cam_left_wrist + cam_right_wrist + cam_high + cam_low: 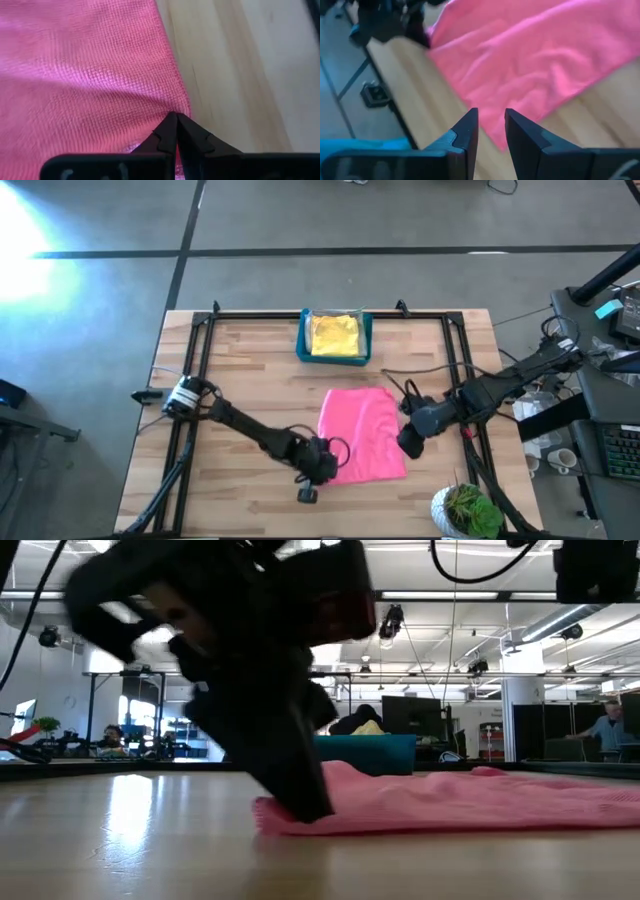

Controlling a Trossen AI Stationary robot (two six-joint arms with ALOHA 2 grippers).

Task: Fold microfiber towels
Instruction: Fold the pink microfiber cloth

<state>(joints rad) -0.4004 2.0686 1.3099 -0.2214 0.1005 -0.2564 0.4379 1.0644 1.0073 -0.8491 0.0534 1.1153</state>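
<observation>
High view puts the pink towel (362, 433) mid-desk, toward the near edge, the left tool (318, 470) at its near-left corner; the left wrist view shows it clenched on that corner, a thin bite that may slip. Right wrist view shows the right tool (491, 131) released beside the towel's right edge, so lifting one corner alone could drag the cloth askew.

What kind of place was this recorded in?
Probably an open lab or workshop-style office: a wooden table on a concrete floor, ceiling strip lights, monitors and a seated person behind. A pink towel lies on the table.
</observation>
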